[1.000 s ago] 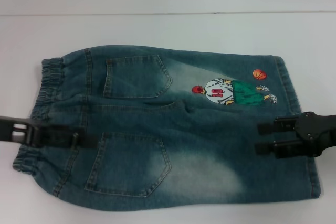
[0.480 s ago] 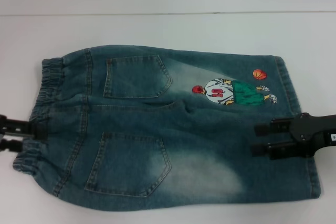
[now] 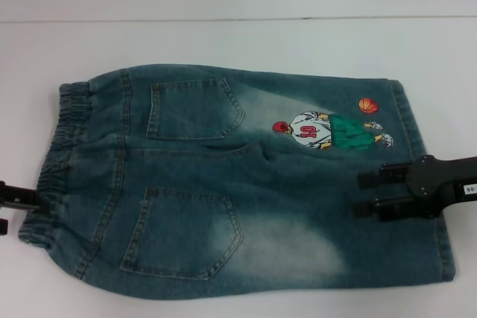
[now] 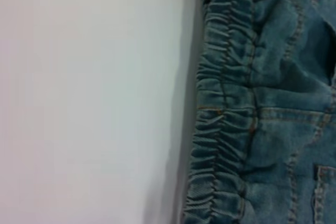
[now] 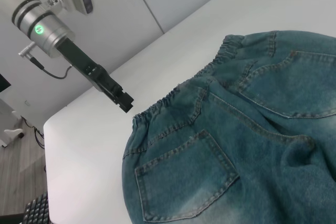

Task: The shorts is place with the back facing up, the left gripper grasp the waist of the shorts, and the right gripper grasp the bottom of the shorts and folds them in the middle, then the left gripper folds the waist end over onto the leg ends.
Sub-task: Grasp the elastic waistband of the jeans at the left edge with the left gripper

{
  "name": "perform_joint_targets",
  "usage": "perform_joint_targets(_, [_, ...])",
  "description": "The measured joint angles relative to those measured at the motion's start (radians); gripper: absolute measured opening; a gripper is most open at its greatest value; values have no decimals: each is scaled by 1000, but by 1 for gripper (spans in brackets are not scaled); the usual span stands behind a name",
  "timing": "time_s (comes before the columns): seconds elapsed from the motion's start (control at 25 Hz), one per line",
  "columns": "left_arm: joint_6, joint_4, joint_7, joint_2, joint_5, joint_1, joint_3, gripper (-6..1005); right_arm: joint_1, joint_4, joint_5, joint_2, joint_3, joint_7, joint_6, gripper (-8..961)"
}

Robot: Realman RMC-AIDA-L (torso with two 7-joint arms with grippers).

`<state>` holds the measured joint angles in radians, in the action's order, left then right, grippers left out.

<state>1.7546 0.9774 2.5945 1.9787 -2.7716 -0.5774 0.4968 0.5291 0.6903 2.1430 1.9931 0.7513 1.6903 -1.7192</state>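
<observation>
The denim shorts lie flat on the white table, back pockets up, with a cartoon print on the far leg. The elastic waist is at the left and the leg ends at the right. My left gripper is at the picture's left edge, just off the waist, open and holding nothing. The left wrist view shows the waist beside bare table. My right gripper hovers open over the near leg, close to its hem. The right wrist view shows the left gripper above the table by the waist.
The white table extends beyond the shorts on all sides, with its far edge against a pale wall. The right wrist view shows the table corner and floor beyond it.
My left gripper has drawn back leftward off the waist to the picture's edge. My right gripper has shifted slightly leftward over the leg. The shorts have not moved.
</observation>
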Motion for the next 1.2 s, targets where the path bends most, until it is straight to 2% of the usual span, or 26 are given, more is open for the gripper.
perform_joint_targets(0.44, [-91,-73,10,-2,-24,-19,28,886,7,0,0,0,8,1,17,778])
perform_joint_targets(1.2, [-105,-114,13,6,-46,-50,52,863,25,0,0,1,8,6,27,778])
